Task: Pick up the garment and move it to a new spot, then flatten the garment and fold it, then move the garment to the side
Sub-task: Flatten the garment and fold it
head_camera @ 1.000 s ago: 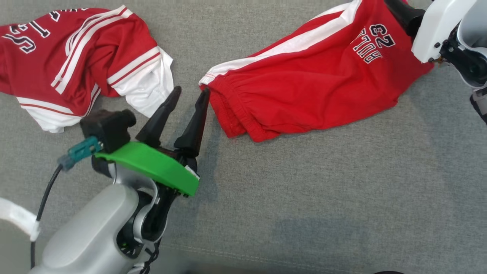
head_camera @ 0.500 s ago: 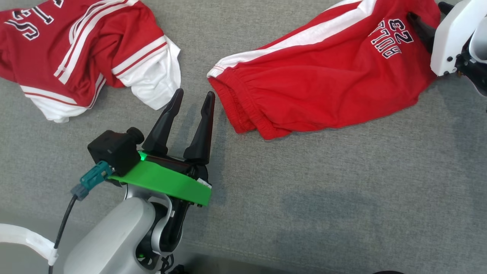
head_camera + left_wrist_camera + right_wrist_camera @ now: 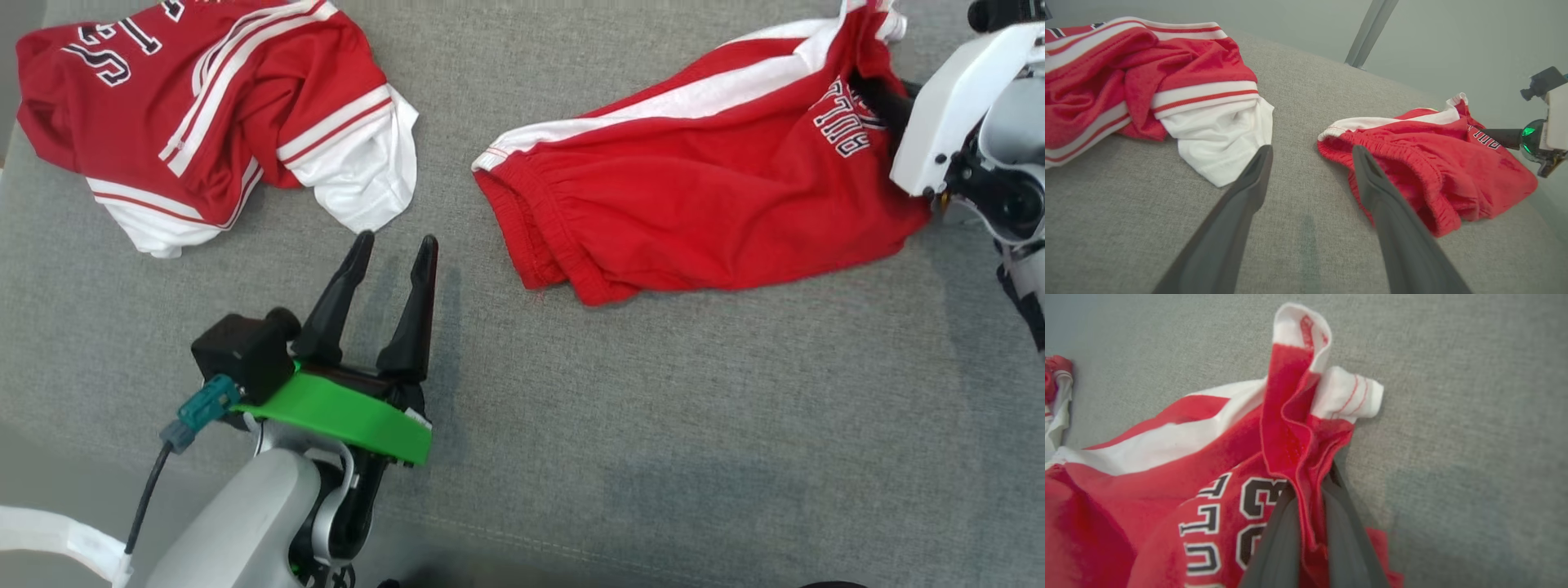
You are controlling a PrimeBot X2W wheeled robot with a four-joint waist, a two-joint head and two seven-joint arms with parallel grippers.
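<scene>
**Garment.** Red shorts (image 3: pixel 694 204) with a white side stripe, plus dark lettering and a "23" printed near one leg. They lie on the grey fabric surface (image 3: pixel 653 425) at the upper right of the head view. The long axis runs from the centre toward the right edge. The elastic waistband end points to the centre and the leg end is at the far right.

**Right gripper** (image 3: pixel 1310 484). The fingers are pressed together on a fold of the shorts' leg hem.
- In the right wrist view, a ridge of red cloth is sandwiched between the two dark fingers.
- A bunch of red and white hem sticks out past the fingertips.
- The printed number sits just left of the fingers in that view.
- In the head view, the gripper comes in from the right edge at the leg end.
- The rest of the shorts stretches away from it toward the centre, lying wrinkled on the surface.

**Left gripper** (image 3: pixel 394 241). The fingers are spread, with nothing between them. It sits lower left of centre, fingertips pointing into the gap between the two garments. The waistband is near, to the right of the fingertips, and not touching. The fingertips do not touch the surface.

**Other item.** A red-and-white jersey (image 3: pixel 212 106) lies crumpled at the upper left. Its white sleeve is just beyond the left fingertips and apart from them. A strip of bare surface separates the jersey from the shorts.
</scene>
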